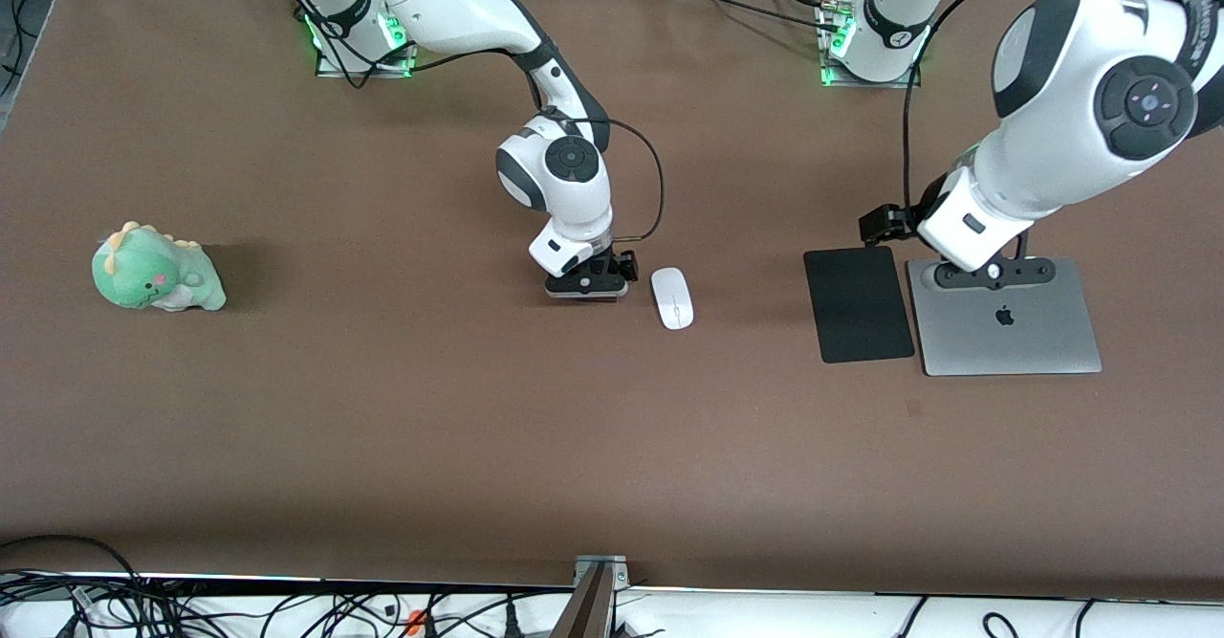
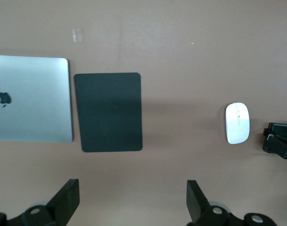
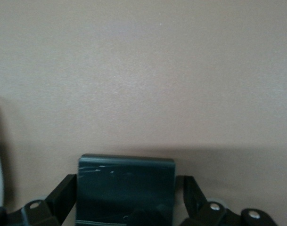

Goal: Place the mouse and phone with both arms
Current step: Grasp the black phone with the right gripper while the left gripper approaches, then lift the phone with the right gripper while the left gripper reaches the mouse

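toy: green plush [image 1: 156, 280] at my right arm's end, not my concern.
right gripper [image 1: 585, 284]: low at the table, my fingers apart around the phone [image 3: 126, 188], just clear of its sides.
mouse [image 1: 672, 297]: on the table just beside that gripper, long axis toward the camera.
pad [image 1: 858, 304]: between mouse and laptop [image 1: 1006, 322]; my left arm is nearer.
left gripper [image 2: 134, 200]: spread wide, empty, over pad and laptop.

table [image 1: 382, 447] plain brown | mouse [image 1: 672, 297] glossy white, thin grey centre line | phone [image 3: 126, 190] black | mouse pad [image 1: 858, 304] flat black | laptop [image 1: 1004, 327] silver, black logo | plush dinosaur [image 1: 156, 270] green, yellow spikes, pink cheek
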Action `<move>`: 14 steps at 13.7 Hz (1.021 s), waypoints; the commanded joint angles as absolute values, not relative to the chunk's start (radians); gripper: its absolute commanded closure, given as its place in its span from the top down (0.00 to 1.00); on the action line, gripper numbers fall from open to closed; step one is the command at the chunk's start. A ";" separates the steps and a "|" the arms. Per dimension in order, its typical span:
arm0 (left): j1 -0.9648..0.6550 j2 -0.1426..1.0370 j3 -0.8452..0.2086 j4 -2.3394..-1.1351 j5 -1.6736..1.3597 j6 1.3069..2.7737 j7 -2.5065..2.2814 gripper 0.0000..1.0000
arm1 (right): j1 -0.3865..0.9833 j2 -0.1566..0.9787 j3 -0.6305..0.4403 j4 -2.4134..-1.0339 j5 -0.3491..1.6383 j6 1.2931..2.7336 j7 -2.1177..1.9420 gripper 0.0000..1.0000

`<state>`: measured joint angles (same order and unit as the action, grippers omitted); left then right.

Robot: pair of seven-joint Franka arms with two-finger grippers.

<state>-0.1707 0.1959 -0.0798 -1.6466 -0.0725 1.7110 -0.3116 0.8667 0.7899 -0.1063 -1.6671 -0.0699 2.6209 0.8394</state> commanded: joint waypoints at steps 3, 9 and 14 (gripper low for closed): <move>-0.189 0.244 -0.113 -1.640 -0.087 1.793 -0.293 1.00 | 0.870 0.815 -0.115 -1.660 -0.089 2.635 0.842 0.91; -0.189 0.291 -0.153 -1.643 -0.078 1.859 -0.189 1.00 | 0.870 0.805 -0.115 -1.654 -0.086 2.625 0.825 0.52; -0.189 0.305 -0.153 -1.643 -0.081 1.867 -0.166 1.00 | 0.838 0.798 -0.115 -1.543 -0.077 2.413 0.789 0.41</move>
<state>-0.1915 0.2976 -0.1511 -1.6475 -0.0738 1.8587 -0.1930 0.8564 0.7899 -0.1173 -1.6164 -0.0764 2.5077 0.8245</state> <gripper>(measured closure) 0.000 0.189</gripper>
